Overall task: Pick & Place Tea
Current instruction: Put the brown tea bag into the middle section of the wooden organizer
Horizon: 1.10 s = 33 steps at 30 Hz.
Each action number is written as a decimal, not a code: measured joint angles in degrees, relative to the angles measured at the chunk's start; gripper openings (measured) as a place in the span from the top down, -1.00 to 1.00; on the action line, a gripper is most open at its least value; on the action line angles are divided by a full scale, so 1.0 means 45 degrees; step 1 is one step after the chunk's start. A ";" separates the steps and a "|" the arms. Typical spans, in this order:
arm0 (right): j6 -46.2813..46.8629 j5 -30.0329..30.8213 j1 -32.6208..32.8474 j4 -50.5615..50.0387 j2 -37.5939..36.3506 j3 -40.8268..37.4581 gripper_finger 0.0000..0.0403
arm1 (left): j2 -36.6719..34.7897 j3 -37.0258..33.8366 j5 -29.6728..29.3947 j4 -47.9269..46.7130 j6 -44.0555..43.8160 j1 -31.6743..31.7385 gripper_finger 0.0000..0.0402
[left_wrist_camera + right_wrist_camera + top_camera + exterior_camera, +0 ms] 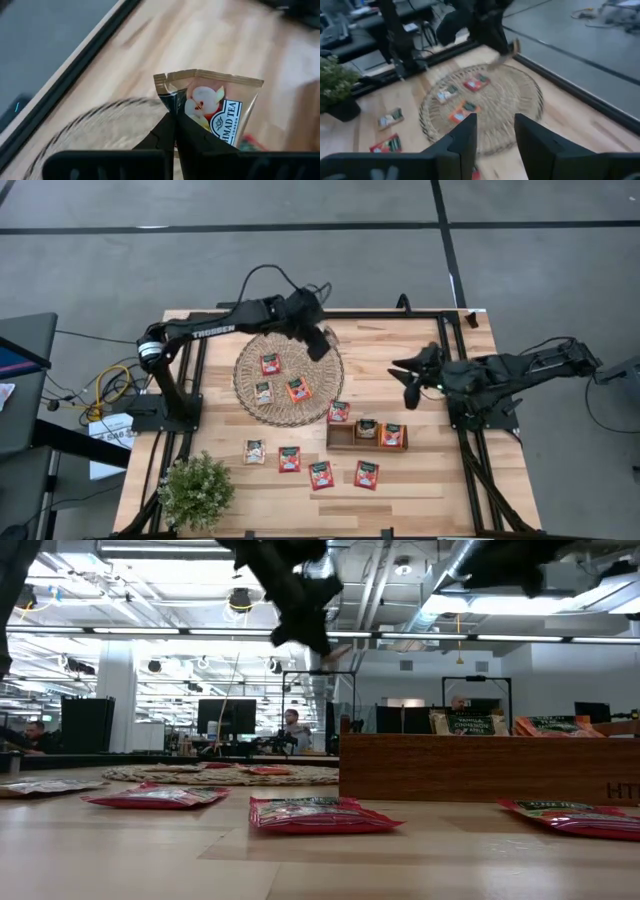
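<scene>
Across a pale wooden tabletop (pixel 430 480), seen from above, the round woven mat (pixel 289 377) serves as the landmark. Two dark arms reach in from opposite sides. Above the mat's far right edge hangs the left tool (pixel 318 343), its fingers (pixel 165 135) pinched tight on the corner of a beige tea sachet (pixel 215 112) printed with a fruit picture, lifted clear of the mat. Well to the right of the mat hovers the right tool (pixel 408 380), its fingers (pixel 462 140) parted to a middling gap with nothing between them, pointing back toward the mat. Just right of the mat and nearer the front lies a narrow brown wooden tray (pixel 367 436); one beige sachet (pixel 366 428) sits in its middle compartment and an orange one (pixel 392 434) in its right compartment, while the left compartment shows bare wood. A red sachet (pixel 339 412) lies between the mat and the tray's far left corner; whether it touches the tray cannot be told. On the mat rest three sachets: red (pixel 270 363), beige (pixel 263 392) and orange (pixel 297 389). In front of the mat four more lie in a loose row on the tabletop: beige (pixel 254 451), then red (pixel 289 459), red (pixel 321 474) and red (pixel 366 474). A small potted plant (pixel 196 490) stands at the front left corner, well away from the mat.
</scene>
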 joint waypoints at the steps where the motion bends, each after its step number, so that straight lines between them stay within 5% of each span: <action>1: -0.0283 -0.0466 -0.0342 0.0419 0.0231 0.0003 0.34 | -0.0001 0.0005 0.0008 0.0314 0.0244 -0.0305 1.00; 14: -0.0527 -0.4754 -0.3959 0.2957 0.2273 -0.0011 -0.14 | -0.0011 0.0005 -0.3769 0.1402 0.2772 -0.3104 1.00; 33: -0.0875 -0.6581 -0.5133 0.5319 0.4906 0.0798 -0.16 | -0.0015 0.0010 -0.5561 0.2075 0.4028 -0.4018 1.00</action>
